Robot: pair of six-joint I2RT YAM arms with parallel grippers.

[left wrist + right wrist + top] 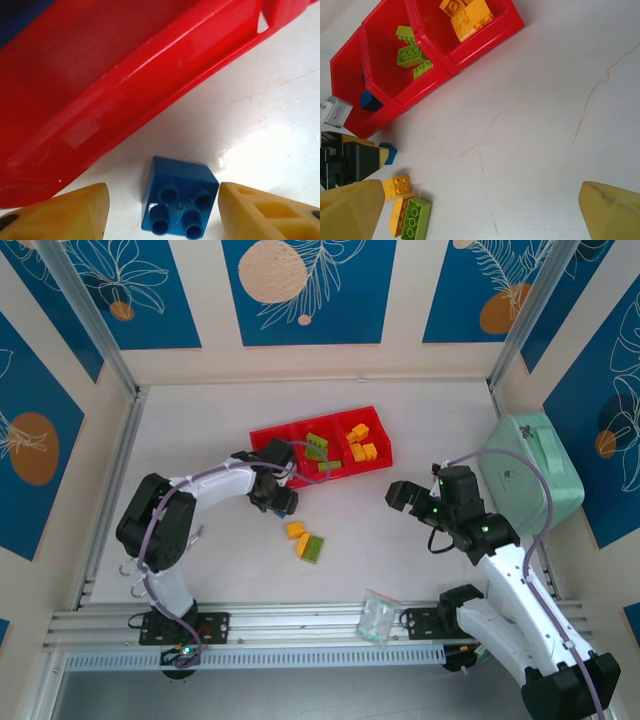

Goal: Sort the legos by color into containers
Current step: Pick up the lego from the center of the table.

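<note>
One blue lego (179,202) sits on the table just beside the red tray (487,45), by the near wall of its left box. The left gripper (162,200) has a finger on each side of this lego, spread apart and not squeezing it. Green legos (411,54) lie in the tray's middle box. Orange-yellow legos (467,17) lie in its right box. A loose orange lego (295,530) and a loose green lego (312,548) touch each other near the tray's front. The right gripper (481,200) is spread wide and holds nothing.
</note>
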